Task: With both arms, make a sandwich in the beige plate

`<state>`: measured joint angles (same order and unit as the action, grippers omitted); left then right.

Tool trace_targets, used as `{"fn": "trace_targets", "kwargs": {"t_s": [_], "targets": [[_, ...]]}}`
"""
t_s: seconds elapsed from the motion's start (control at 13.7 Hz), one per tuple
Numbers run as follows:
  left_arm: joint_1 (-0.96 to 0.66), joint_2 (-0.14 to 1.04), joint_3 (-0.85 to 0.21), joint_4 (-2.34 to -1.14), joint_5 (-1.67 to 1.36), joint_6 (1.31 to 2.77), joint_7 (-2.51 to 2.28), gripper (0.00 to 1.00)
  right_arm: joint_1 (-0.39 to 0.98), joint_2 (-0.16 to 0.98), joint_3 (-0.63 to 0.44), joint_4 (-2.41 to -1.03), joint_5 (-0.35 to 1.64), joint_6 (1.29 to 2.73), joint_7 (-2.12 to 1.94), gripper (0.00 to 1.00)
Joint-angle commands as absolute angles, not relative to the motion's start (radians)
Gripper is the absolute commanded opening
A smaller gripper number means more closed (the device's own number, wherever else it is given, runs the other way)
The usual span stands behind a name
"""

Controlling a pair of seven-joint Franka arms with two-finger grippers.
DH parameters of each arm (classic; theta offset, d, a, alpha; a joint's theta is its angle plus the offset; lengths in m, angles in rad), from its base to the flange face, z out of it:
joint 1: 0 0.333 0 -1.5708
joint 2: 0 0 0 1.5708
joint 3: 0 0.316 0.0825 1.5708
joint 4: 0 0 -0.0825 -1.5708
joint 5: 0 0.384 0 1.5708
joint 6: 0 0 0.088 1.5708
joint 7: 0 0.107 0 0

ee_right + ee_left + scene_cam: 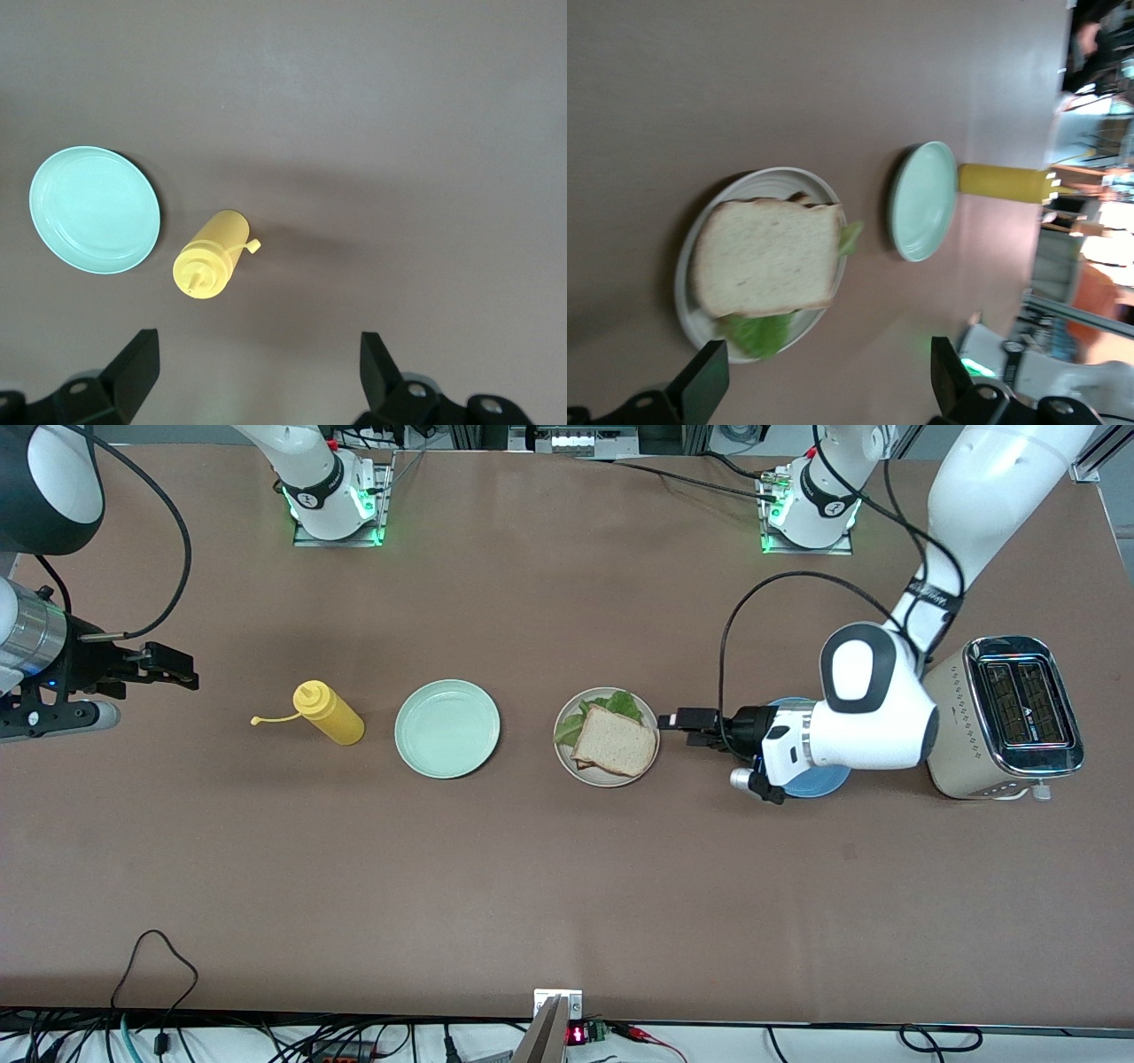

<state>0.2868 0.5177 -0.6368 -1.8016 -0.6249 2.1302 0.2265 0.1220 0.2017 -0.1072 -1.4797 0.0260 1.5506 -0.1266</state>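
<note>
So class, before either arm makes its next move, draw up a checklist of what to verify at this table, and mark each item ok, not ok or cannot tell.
1. Sandwich is stacked on the beige plate, lettuce showing under the top slice: ok.
2. Left gripper is open and holds nothing, over the table beside the beige plate: ok.
3. Right gripper is open and holds nothing, over the right arm's end of the table: ok.
4. Mint green plate holds no food: ok.
5. Yellow squeeze bottle stands upright beside the mint green plate: ok.
6. Blue plate is free of food: cannot tell, the left arm covers most of it.
</note>
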Motion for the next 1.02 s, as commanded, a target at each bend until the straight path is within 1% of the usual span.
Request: {"fn": "trace_targets", "kwargs": {"t_s": [0.0, 0.15, 0.36, 0.58, 0.65, 0.8, 0.87, 0.95], "targets": [[0.331, 0.439, -0.627, -1.824, -0.439, 2.088, 0.158, 1.00, 0.123, 0.193, -0.107, -1.488, 0.020, 1.548, -0.130, 1.00], [0.363, 0.439, -0.627, -1.754, -0.266, 2.004, 0.150, 1.00, 0.129, 0.193, -0.107, -1.488, 0.020, 1.548, -0.132, 1.00], [0.364, 0.449, -0.627, -1.579, 0.024, 1.826, 0.134, 1.00, 0.135, 0.190, -0.103, -1.488, 0.018, 1.546, -0.132, 1.00], [0.356, 0.427, -0.608, -1.488, 0.236, 1.792, 0.132, 1.00, 0.138, 0.190, -0.101, -1.488, 0.018, 1.546, -0.126, 1.00], [0.321, 0.404, -0.550, -1.473, 0.253, 1.798, 0.141, 1.00, 0.138, 0.190, -0.101, -1.488, 0.018, 1.546, -0.126, 1.00], [0.179, 0.329, -0.328, -1.470, 0.186, 1.799, 0.127, 1.00, 0.140, 0.190, -0.101, -1.488, 0.020, 1.546, -0.124, 1.00], [0.123, 0.287, -0.234, -1.470, 0.120, 1.795, 0.105, 1.00, 0.143, 0.190, -0.101, -1.488, 0.018, 1.546, -0.123, 1.00], [0.097, 0.249, -0.168, -1.473, 0.080, 1.792, 0.069, 1.00, 0.144, 0.190, -0.101, -1.488, 0.018, 1.548, -0.123, 1.00]]}}
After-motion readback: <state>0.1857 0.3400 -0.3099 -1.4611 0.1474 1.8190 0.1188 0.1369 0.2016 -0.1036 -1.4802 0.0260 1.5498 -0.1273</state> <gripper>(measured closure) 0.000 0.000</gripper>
